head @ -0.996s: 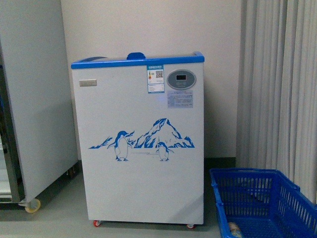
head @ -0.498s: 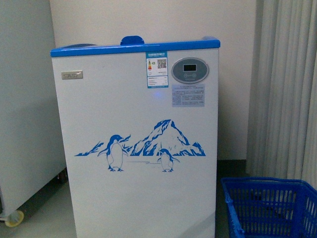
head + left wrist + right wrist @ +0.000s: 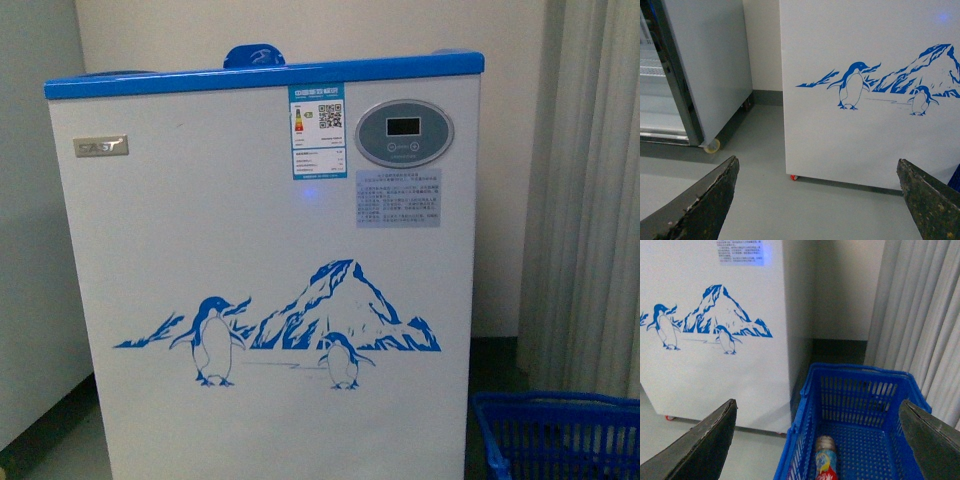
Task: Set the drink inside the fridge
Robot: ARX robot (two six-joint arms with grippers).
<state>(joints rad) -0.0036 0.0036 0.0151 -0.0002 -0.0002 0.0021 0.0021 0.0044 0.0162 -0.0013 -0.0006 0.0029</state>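
Fridge: fills the centre of the front view, blue rim across the top, penguin decal low on its white face.
Drink: lying on its side inside the blue basket.
Basket: lower right corner of the front view, just beside the fridge.
Left gripper: jaws spread wide, empty, facing the fridge.
Right gripper: jaws spread wide, empty, above the basket.

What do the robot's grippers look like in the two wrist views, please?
The left gripper and the right gripper look alike. Each has two dark grey, wedge-shaped fingers that taper to a blunt tip. The surfaces are rough and scuffed, with pale worn specks along the edges. No cables or printed markings show, and neither arm appears in the front view.
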